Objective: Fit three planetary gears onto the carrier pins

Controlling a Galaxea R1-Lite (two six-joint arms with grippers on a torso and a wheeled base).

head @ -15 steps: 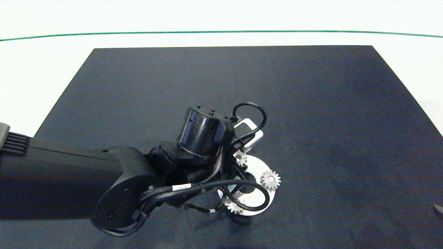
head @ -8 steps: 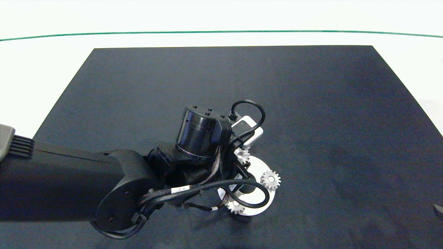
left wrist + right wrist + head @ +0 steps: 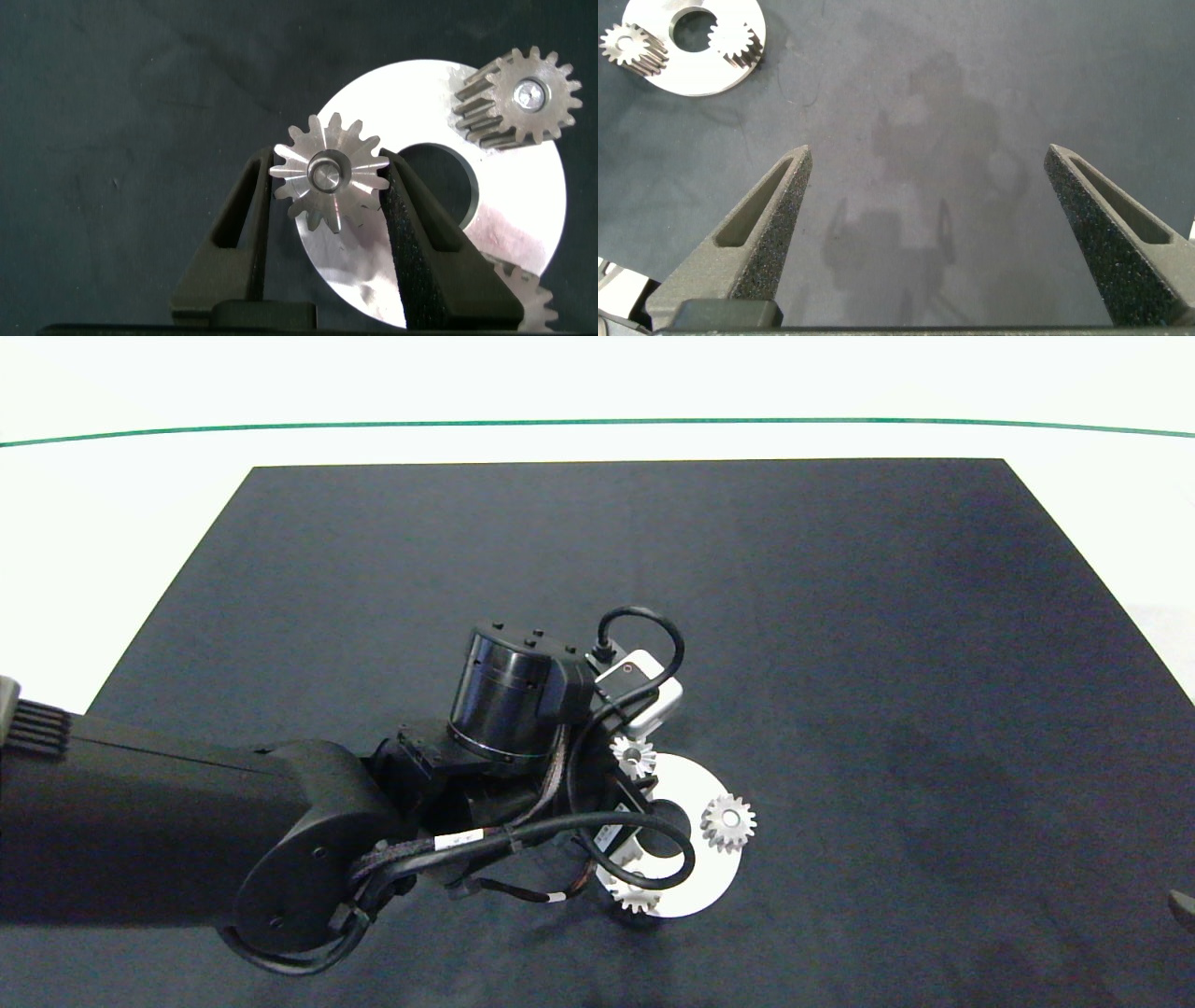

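My left gripper [image 3: 326,170] is shut on one planetary gear [image 3: 329,179], its fingers [image 3: 245,219] pressing the teeth from both sides. That gear [image 3: 634,756] hangs over the rim of the white disc [image 3: 695,887], and something silvery shows in its bore. I cannot tell whether it sits on a carrier pin. A second gear [image 3: 728,822] sits on a pin [image 3: 530,92] at the disc's right side. A third gear [image 3: 637,896] rests at the disc's near edge, partly under cables. My right gripper [image 3: 924,173] is open above bare mat, far from the disc [image 3: 691,61].
The black mat [image 3: 840,616] covers the table, with pale table [image 3: 93,523] around it and a green line [image 3: 597,423] at the back. The left arm [image 3: 187,840] and its cables hide the disc's left part.
The left wrist has shifted a little to the left, and the gear between its fingers moved with it. The disc, the other two gears and the right gripper stayed put.
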